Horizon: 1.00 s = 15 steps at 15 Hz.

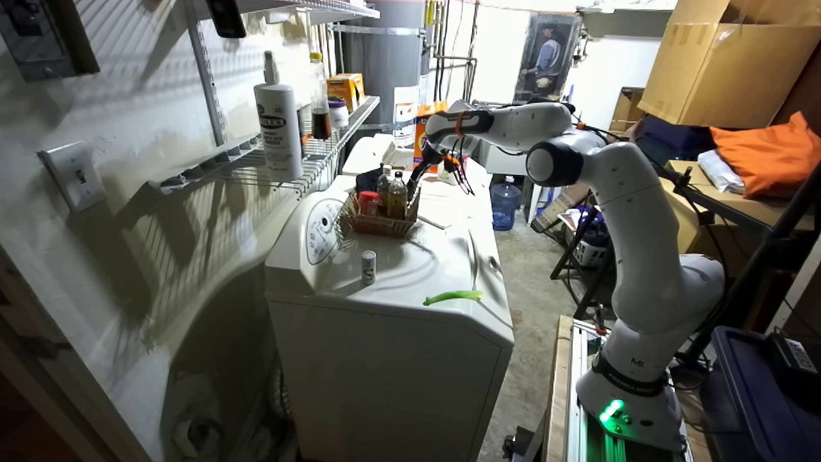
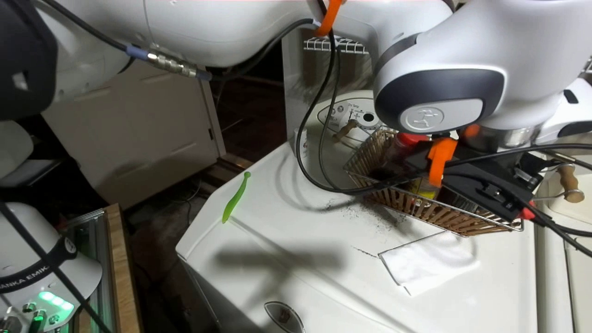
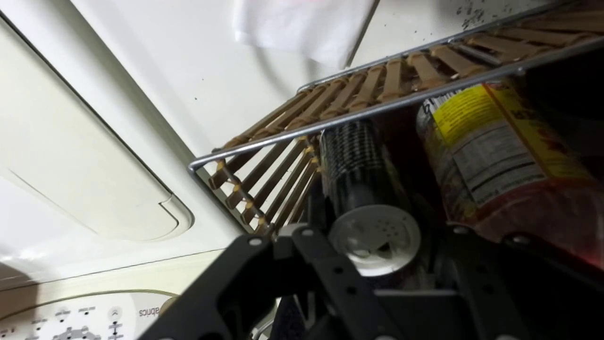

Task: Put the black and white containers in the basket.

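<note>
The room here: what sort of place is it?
Probably a laundry or utility room, going by what looks like a white washer or dryer, a big grey tank and a wire shelf of bottles.

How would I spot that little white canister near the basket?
On the white machine sits the brown basket. In an exterior view, the white canister stands in front of that basket. Unlike the bottles inside, it's outside; unlike the green strip, upright.

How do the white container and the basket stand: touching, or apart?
Apart. In an exterior view, a strip of the dryer top shows between the white container and the basket.
</note>
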Each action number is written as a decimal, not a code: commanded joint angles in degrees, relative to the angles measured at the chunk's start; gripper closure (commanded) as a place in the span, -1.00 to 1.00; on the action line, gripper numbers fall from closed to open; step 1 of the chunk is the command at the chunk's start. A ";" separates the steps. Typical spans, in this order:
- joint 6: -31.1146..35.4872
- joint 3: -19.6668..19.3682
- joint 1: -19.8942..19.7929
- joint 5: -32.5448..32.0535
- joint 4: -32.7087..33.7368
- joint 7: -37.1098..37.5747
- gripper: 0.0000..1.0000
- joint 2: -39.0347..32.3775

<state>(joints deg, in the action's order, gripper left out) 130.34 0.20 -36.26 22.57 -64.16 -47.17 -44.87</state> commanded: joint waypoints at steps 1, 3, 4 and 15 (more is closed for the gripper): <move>-4.66 1.54 -1.29 0.02 6.51 -4.01 0.59 -4.08; -6.83 2.31 -1.86 -1.04 9.30 -4.52 0.59 -5.78; -7.58 2.38 -1.90 -1.22 10.51 -4.91 0.59 -6.48; -7.78 4.80 -2.42 1.59 20.46 -9.89 0.59 -14.40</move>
<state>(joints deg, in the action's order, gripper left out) 123.54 2.84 -37.66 22.52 -49.09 -54.60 -55.58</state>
